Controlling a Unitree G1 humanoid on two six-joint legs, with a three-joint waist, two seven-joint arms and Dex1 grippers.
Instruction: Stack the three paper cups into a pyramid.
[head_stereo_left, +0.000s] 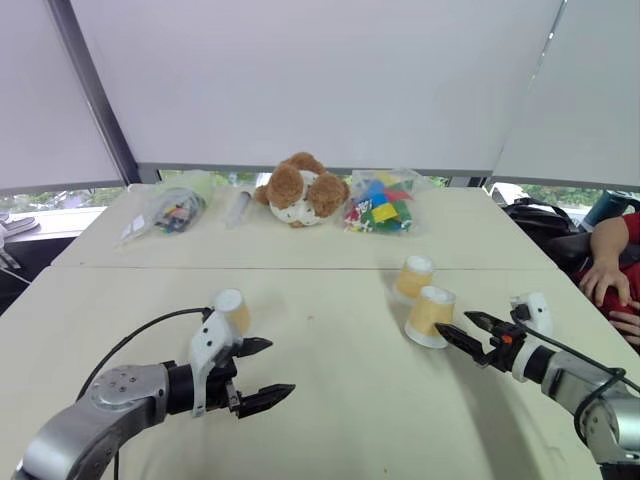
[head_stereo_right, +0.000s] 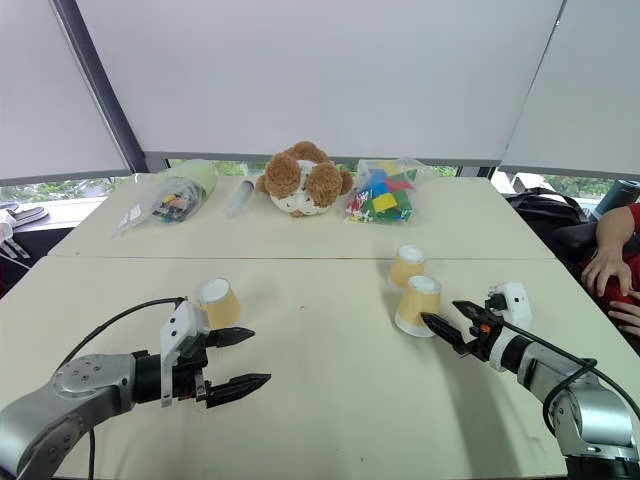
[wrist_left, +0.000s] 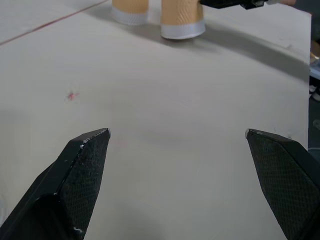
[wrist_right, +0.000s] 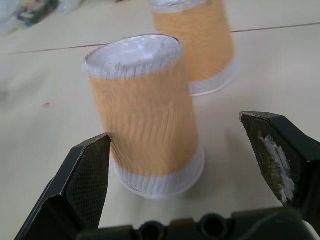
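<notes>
Cups (head_stereo_left: 430, 316) are sitting upside down toward the table's (head_stereo_left: 340, 400) right edge — a third (head_stereo_left: 234, 309) left of centre. Right gripper (head_stereo_left: 462, 330), fingers spread, is nearing the front cup; left gripper (head_stereo_left: 262, 373) is gaping empty — centre the cup before closing.

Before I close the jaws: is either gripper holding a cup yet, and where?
Nothing is held. The right gripper is open just short of the near cup; the left gripper is open over bare table.

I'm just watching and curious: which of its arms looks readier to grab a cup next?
Probably the right. The right gripper is open, its fingers just short of the nearer upside-down cup. The left gripper is open too, beside the lone cup, not around it.
</notes>
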